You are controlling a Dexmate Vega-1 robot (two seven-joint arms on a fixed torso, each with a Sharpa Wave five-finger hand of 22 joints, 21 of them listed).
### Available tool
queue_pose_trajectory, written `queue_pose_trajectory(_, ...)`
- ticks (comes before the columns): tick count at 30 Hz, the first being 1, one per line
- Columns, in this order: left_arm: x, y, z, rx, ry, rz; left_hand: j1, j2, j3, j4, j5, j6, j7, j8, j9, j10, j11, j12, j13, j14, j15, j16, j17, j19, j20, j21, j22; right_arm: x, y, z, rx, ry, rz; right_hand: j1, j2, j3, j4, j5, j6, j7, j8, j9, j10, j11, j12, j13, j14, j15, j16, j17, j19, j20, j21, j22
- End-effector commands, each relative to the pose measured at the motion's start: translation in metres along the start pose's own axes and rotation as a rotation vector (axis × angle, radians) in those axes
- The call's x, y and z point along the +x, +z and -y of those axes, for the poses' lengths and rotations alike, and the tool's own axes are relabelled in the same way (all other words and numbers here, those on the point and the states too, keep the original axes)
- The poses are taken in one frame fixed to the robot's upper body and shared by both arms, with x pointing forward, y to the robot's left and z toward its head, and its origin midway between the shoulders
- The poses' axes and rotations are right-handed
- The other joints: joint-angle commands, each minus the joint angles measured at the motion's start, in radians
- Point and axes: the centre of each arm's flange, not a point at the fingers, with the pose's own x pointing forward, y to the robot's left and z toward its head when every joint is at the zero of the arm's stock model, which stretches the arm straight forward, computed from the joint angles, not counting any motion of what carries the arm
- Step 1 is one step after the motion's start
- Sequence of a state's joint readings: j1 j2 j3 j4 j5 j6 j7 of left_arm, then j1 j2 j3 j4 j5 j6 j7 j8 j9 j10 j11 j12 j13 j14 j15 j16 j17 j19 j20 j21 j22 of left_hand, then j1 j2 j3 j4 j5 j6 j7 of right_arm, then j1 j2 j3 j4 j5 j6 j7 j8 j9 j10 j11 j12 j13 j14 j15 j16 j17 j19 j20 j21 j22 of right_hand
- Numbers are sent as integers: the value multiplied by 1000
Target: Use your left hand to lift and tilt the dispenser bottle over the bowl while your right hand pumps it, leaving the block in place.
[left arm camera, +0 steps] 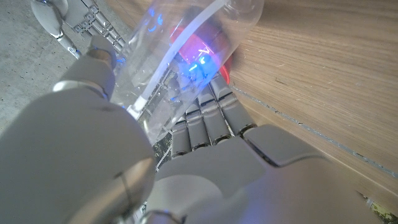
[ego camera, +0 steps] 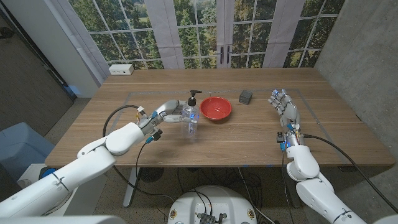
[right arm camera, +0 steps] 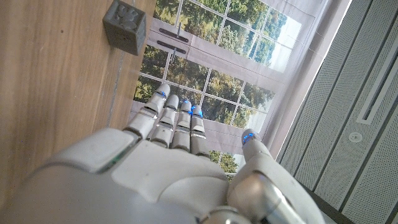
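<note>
Two hands: the left hand (ego camera: 166, 111) grips the dispenser bottle (ego camera: 191, 118); the right hand (ego camera: 285, 108) holds nothing, its fingers straight and apart, well away from the bottle.
Left grip: in the left wrist view the fingers (left arm camera: 205, 118) lie along the clear wall of the bottle and the thumb presses on the other side.
Bottle place: upright near the middle of the wooden table (ego camera: 249, 140), just beside the red bowl (ego camera: 216, 108); I cannot tell if its bottom is touching the wood or already a little lifted.
Done: I judge that the bottle is grasped; whether it is already being carried I cannot tell.
Left to do: to set the bottle down, if it is lifted, and let go.
Block: the dark block (ego camera: 246, 96) stands near the bowl, apart from both hands, untouched.
Bottle material: transparent plastic, smooth, rounded body, black pump head with a thin tube inside.
Bowl: red, round, shallow, smooth.
Block shape: small cube, grey, with a pattern in relief on one face in the right wrist view.
Table surface: wood planks with visible grain, matte.
</note>
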State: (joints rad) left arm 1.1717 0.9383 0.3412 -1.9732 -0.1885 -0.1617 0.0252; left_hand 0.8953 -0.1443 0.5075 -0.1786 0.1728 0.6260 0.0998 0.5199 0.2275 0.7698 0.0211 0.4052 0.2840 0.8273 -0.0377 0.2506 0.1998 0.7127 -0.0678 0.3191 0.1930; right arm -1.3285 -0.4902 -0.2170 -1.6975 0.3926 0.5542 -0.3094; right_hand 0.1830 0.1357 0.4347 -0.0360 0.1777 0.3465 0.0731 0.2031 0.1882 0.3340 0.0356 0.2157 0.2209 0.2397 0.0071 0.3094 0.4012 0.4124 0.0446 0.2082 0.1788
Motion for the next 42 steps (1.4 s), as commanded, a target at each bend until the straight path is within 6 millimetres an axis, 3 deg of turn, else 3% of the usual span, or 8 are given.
queue_pose_trajectory(1, 6, -7, -14, -13, 20, -12, 303, 304, -3, 2, -2, 174, -126, 5, 3, 190, -191, 0, 3, 67, -205, -3, 1, -3, -71, 8, 3, -6, 3, -5, -6, 0, 14, 2, 20, 4, -6, -2, 5, 3, 0, 4, 9, -3, 0, 5, 7, 0, 1, 4, 7, -1, 3, 3)
queue_pose_trajectory(42, 62, -19, -62, 22, 18, -66, 310, 311, -20, 8, -1, 173, -132, -10, 4, 188, -193, -12, 4, 66, -204, -17, 1, -16, -62, 13, 2, -8, 11, -13, -16, 7, 75, 0, 20, 4, -10, -2, 9, 3, 0, 4, 11, -1, 0, 6, 6, 1, -2, 5, 5, 0, 2, 3)
